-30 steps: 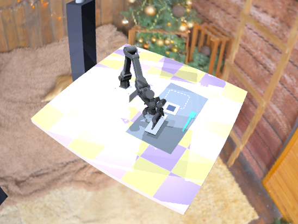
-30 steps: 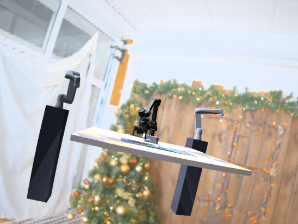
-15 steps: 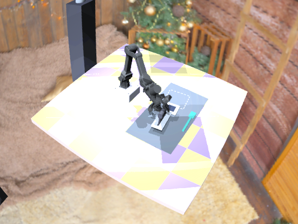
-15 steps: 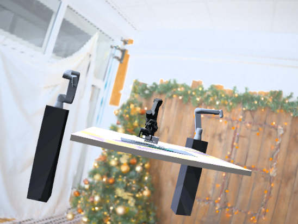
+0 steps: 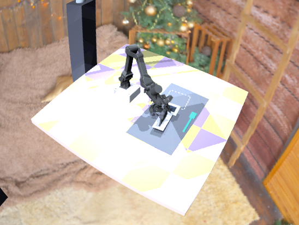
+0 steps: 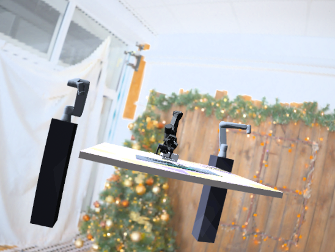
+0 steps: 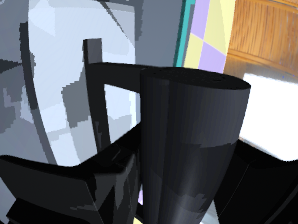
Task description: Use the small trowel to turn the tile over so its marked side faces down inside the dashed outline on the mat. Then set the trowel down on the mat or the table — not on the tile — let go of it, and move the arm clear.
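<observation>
My gripper (image 5: 160, 110) (image 6: 159, 150) (image 7: 173, 128) is shut on the trowel's thick dark handle. The trowel (image 5: 165, 125) (image 7: 47, 105) has a dark neck and a wide, pale, flat blade, held low over the mat. The tile (image 5: 177, 110) has a white border around a dark square, marked side up. It lies on the mat (image 5: 163, 143) (image 7: 154, 30), partly hidden by the gripper. The blade's far end is beside the tile in the top view; whether it is under the edge I cannot tell. The dashed outline (image 5: 180, 93) is beyond the tile.
A teal spatula-shaped tool (image 5: 192, 116) (image 7: 186, 30) lies along the mat's right side. The arm's white base (image 5: 126, 94) stands left of the mat. The patterned table (image 5: 95, 131) surrounds the mat. Dark pillars stand beyond the table.
</observation>
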### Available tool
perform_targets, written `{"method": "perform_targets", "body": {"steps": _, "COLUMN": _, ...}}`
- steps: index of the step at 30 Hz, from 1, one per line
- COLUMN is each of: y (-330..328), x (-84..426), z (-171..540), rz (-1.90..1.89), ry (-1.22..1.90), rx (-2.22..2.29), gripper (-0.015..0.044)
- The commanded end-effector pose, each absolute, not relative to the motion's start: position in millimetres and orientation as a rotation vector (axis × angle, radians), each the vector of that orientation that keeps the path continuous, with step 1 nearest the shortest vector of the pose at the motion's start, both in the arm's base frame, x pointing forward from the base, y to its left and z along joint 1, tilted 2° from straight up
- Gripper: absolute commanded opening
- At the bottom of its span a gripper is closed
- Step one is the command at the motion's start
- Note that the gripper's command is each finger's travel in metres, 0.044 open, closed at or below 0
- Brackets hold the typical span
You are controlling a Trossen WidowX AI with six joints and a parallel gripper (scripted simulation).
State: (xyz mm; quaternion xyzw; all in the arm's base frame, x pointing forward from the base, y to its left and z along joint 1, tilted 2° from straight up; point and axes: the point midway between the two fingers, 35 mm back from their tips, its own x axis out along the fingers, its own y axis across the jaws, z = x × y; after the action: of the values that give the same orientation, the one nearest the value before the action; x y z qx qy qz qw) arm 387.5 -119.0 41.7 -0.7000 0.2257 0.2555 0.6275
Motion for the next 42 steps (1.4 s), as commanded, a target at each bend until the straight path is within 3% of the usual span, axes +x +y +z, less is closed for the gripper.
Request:
{"method": "perform_targets", "body": {"steps": 1, "y": -120, "x": 389, "z": 37, "rz": 0.577, "ry": 0.518, "rx": -1.608, "gripper": 0.0}}
{"method": "perform_targets", "body": {"steps": 42, "y": -84, "x": 388, "z": 11, "rz": 0.579, "ry": 0.518, "rx": -1.605, "gripper": 0.0}}
